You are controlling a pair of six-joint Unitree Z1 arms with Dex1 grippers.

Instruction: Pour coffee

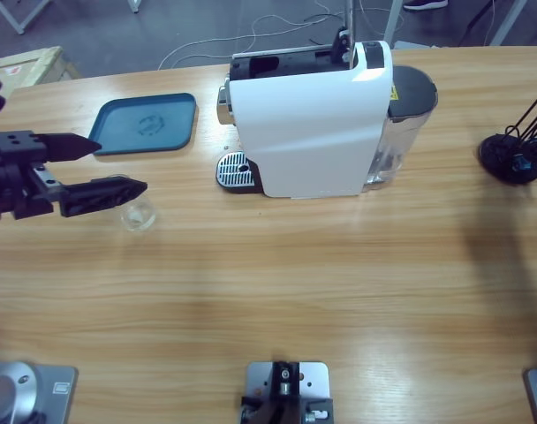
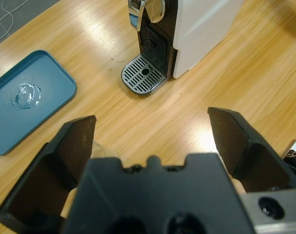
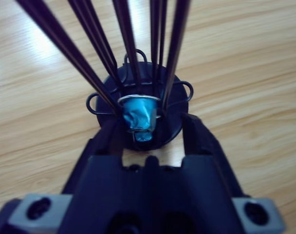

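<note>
Left gripper (image 1: 118, 165) spread wide, left of the coffee machine (image 1: 313, 124), empty glass (image 1: 138, 215) just below its nearer jaw. Right gripper (image 3: 148, 134) (jaws apart) flanking a blue capsule (image 3: 138, 116) in the wire rack (image 1: 514, 155). No coffee visible.

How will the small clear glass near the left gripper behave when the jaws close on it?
The glass looks smooth and clear, so it may slip in the left gripper. It looks empty and small, so probably light and easy to knock over. Being thin-walled, it could crack if squeezed hard.
</note>
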